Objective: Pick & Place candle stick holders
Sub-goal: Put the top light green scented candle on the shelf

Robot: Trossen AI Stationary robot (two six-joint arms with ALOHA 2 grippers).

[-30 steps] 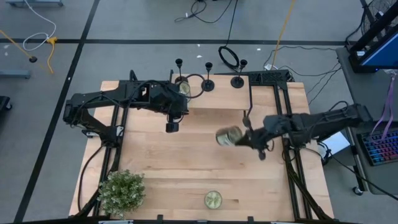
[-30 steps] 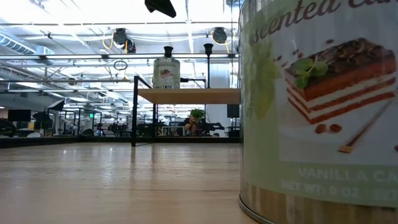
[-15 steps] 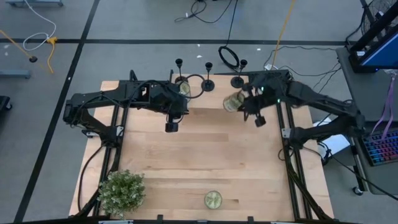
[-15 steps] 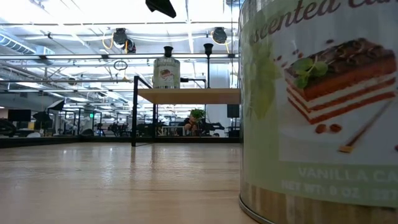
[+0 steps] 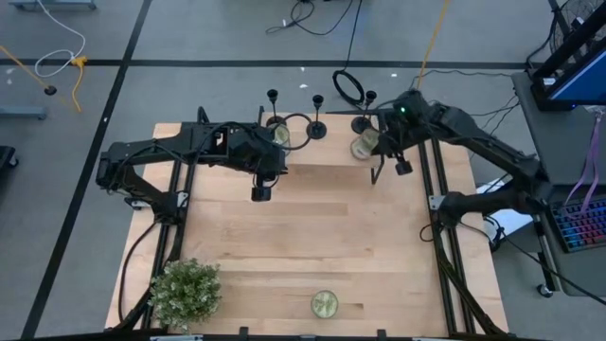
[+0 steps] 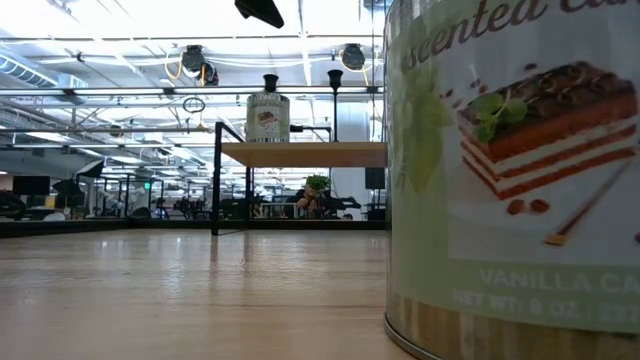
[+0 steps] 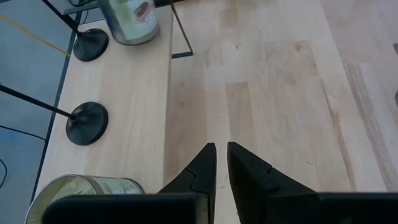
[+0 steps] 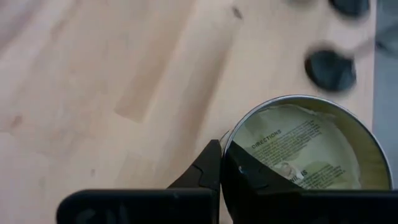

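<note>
Three black candle stick holders stand on their round bases on a raised wooden shelf at the table's far edge. Two bases show in the left wrist view. My right gripper is shut on a candle tin over the shelf, beside the right holder. My left gripper is slightly open and empty by the shelf's left end, next to a second tin. In the low view two holders show; the third is hidden. My right gripper holds the tin by its rim. One finger is outside the wall and the other lies over the round labelled face. The fingers come from above, pointing down. I cannot tell whether the tin rests on the shelf.
A third tin stands near the table's front edge and fills the right of the low view. A green plant sits at the front left corner. The shelf's black legs stand on the table. Bare wood lies in the middle.
My right gripper has carried the tin from the middle right of the table toward the far edge, up over the shelf beside the right holder.
</note>
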